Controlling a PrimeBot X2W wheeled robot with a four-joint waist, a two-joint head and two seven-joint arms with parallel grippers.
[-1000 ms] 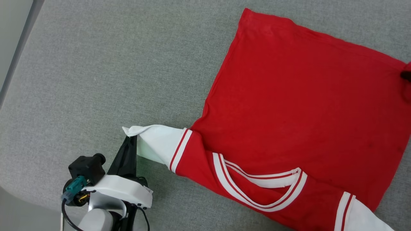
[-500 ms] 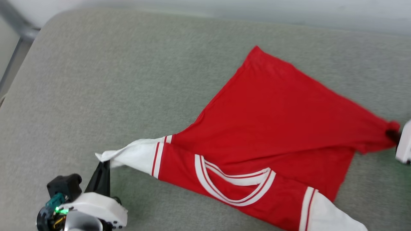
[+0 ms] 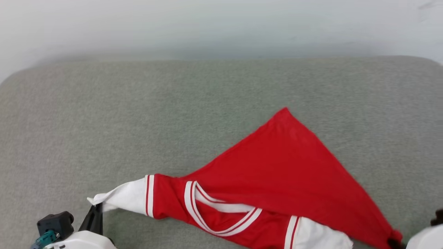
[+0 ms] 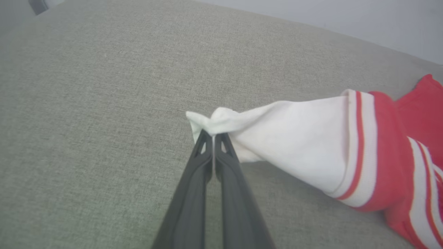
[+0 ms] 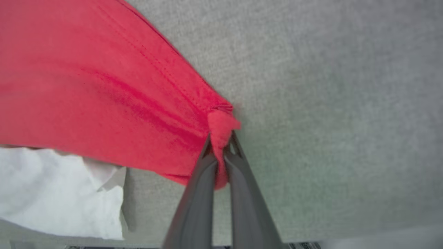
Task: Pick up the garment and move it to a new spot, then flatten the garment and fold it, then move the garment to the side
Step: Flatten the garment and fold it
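The left fingers (image 4: 208, 157) were pressed together on the bunched tip of the shirt's (image 3: 283, 166) white sleeve end, pinching the cloth between their tips just above the grey, fabric-covered worktop (image 3: 138, 121). The right fingers (image 5: 204, 166) were clamped on a wadded red corner of the stitched hem, with a fold of cloth caught between them. In the head view the shirt sat toward the near edge of the worktop, right of the middle, drawn taut between the two grips. The held sleeve was pulled out to a point at the lower left. The white neckband with its red stripe faced up near the bottom edge. The body formed a red triangle whose far corner lay flat on the worktop. The other white sleeve end lay beneath the red cloth, near the right fingers.
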